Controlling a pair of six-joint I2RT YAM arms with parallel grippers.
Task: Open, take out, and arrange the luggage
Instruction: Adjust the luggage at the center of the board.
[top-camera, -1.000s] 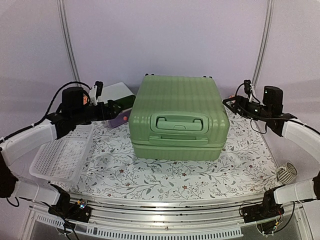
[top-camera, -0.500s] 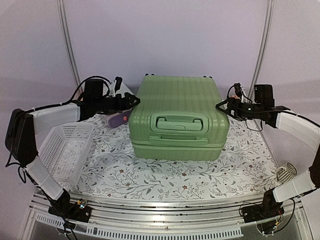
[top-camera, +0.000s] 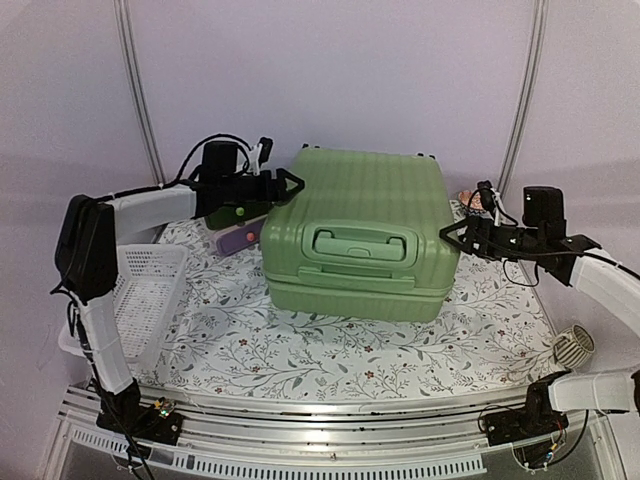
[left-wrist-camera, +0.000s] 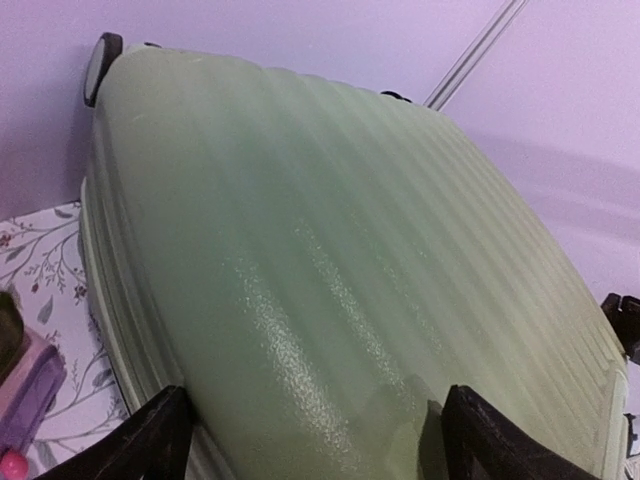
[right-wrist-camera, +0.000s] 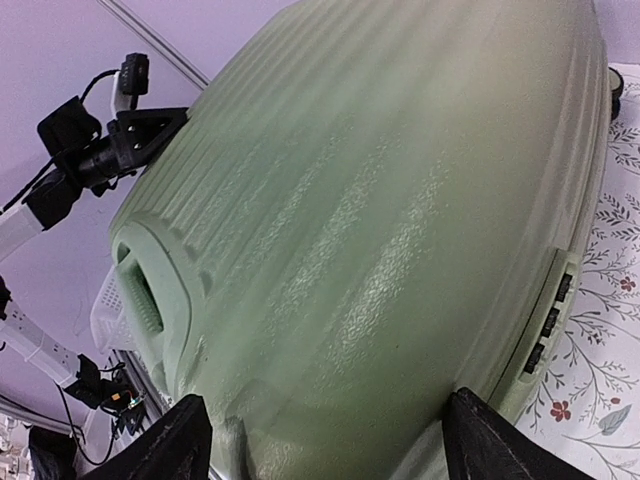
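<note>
Luggage (top-camera: 355, 235) sits shut in the middle of the desk (top-camera: 350, 350). It lies flat on its broad side, with the ribbed shell up, the handle facing the near edge and the black wheels (top-camera: 425, 155) toward the back wall. The seam between the two halves runs around the near side and looks fully closed. In the right wrist view, a short row of dark buttons (right-wrist-camera: 550, 320) sits along that seam.

The left tool (top-camera: 290, 185) is at the far left top corner and the right tool (top-camera: 450, 238) is at the right flank, high near the top edge. Both have their fingers spread wide and pinch nothing. In each wrist view the green shell fills the gap between the fingers, but I cannot tell whether any fingertip touches it.

The step in hand looks like turning the case, which has just begun. Doing it well probably means pushing the case from both sides so that it turns. Squeezing the rounded lid needs care, since it is smooth and a fingertip could slip off. Any push should be even, or the case may slide on the floral cloth.

A white perforated basket (top-camera: 130, 300) rests at the left edge, well apart. A purple object (top-camera: 238, 238) lies just beside the left front corner of the case.
</note>
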